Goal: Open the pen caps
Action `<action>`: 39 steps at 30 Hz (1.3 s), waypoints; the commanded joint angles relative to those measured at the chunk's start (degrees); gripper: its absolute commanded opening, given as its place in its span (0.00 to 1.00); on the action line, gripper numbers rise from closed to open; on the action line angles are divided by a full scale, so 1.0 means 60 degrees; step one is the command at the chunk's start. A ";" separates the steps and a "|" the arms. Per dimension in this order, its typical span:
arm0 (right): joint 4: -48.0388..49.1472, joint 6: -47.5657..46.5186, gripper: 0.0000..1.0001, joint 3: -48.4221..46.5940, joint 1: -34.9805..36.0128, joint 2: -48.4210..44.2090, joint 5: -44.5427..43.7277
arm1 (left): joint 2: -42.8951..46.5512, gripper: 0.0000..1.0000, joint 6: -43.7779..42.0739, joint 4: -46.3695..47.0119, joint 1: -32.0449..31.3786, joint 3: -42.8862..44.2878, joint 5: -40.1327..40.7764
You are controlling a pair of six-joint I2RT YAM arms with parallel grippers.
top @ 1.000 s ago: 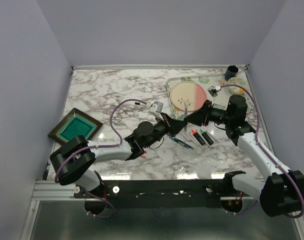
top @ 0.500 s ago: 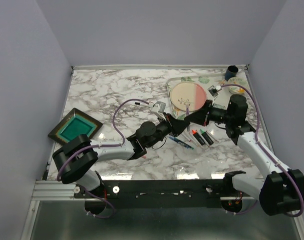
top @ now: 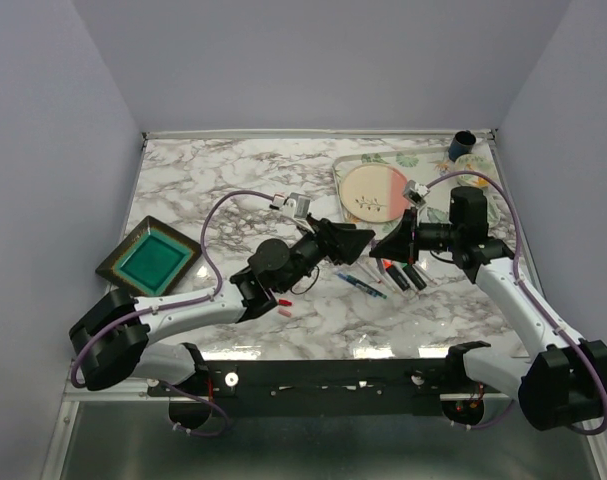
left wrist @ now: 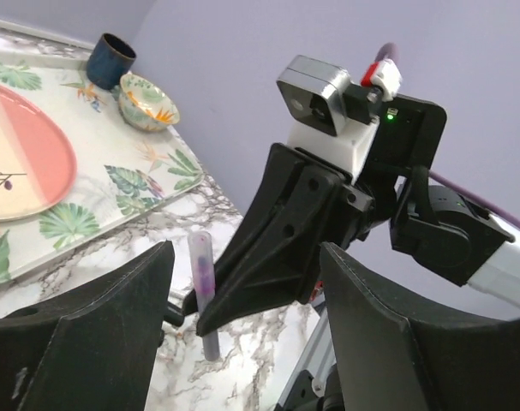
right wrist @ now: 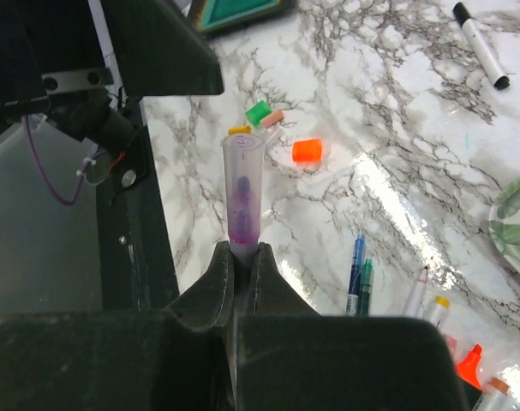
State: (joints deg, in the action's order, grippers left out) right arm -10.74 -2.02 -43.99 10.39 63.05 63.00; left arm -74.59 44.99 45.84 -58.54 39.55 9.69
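My right gripper (right wrist: 242, 253) is shut on a slim lilac pen (right wrist: 242, 197) that points away from it, its translucent cap showing a purple tip inside. Facing it, my left gripper (left wrist: 247, 282) stands open, its wide fingers (left wrist: 88, 334) to either side of the same pen (left wrist: 204, 291) without touching it. From above, the two grippers (top: 355, 240) (top: 385, 244) meet over the table's middle. Loose pen caps lie on the marble: green (right wrist: 258, 112), pink (right wrist: 273, 118), orange (right wrist: 307, 151). Blue and green pens (right wrist: 359, 274) and uncapped highlighters (top: 403, 275) lie below.
A leaf-patterned tray (left wrist: 114, 184) at the back right holds a pink plate (top: 375, 190), a small bowl (left wrist: 146, 101) and a dark cup (top: 462, 145). A teal square dish (top: 150, 256) sits at the left edge. A black-and-white marker (right wrist: 481, 44) lies on the marble.
My left gripper has opened and risen a little. My right gripper has shut on the pen and now holds it alone.
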 commanded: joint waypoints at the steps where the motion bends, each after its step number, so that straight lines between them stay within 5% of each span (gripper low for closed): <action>1: -0.1300 -0.1522 0.00 -0.0505 0.0040 0.0229 0.0808 | -0.0078 0.76 -0.0453 -0.1469 0.0089 0.0585 0.0596; 19: -0.0993 -0.0996 0.00 -0.0476 0.0040 0.0332 0.0867 | -0.1440 0.47 0.0074 -0.1576 0.0089 0.1435 -0.0195; 25: -0.0949 -0.0923 0.00 -0.0462 0.0026 0.0376 0.0852 | -0.1660 0.24 0.0075 -0.1766 0.0104 0.1611 -0.0180; 28: -0.0992 -0.0937 0.01 -0.0491 0.0040 0.0405 0.0852 | -0.1603 0.02 0.0001 -0.1913 0.0221 0.1772 -0.0253; 39: -0.2135 -0.1816 0.00 -0.0916 0.0055 0.0947 0.0589 | 0.0578 0.00 -0.0526 -0.3773 0.2811 0.2710 0.1563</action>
State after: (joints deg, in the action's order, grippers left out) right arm -14.68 -9.43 -49.71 11.66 68.25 66.52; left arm -79.85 45.80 25.10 -53.01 52.53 5.10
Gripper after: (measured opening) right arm 0.037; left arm 0.077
